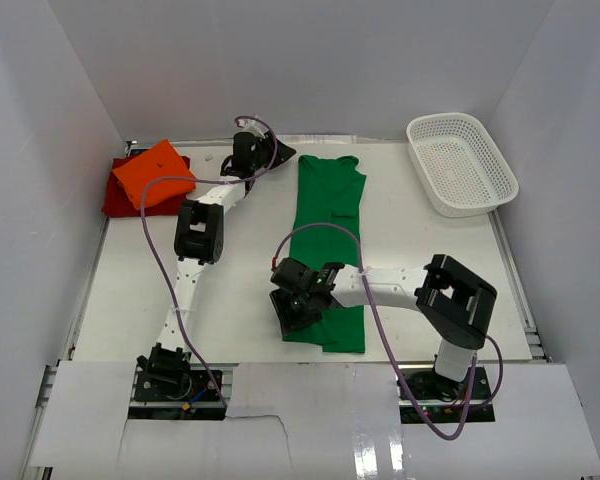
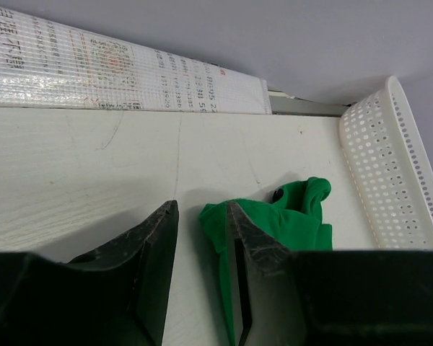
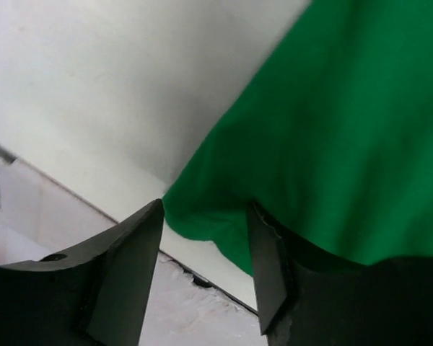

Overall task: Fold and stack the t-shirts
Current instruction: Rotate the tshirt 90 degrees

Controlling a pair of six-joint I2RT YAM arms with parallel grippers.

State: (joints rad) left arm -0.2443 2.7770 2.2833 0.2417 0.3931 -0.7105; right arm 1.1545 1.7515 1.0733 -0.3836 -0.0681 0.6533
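The left arm (image 1: 198,230) stretched far toward the back of the table (image 1: 130,290). The left gripper (image 2: 202,207) sat low at the far left corner of the green t-shirt (image 1: 328,200), jaws apart, clamping nothing. The right arm (image 1: 380,288) was bent and reached leftward. The right gripper (image 3: 205,209) gaped over the near left corner, unclenched. The green t-shirt lay as a long strip mid-table. The orange t-shirt (image 1: 155,172) sat folded on the dark red t-shirt (image 1: 115,195), back left.
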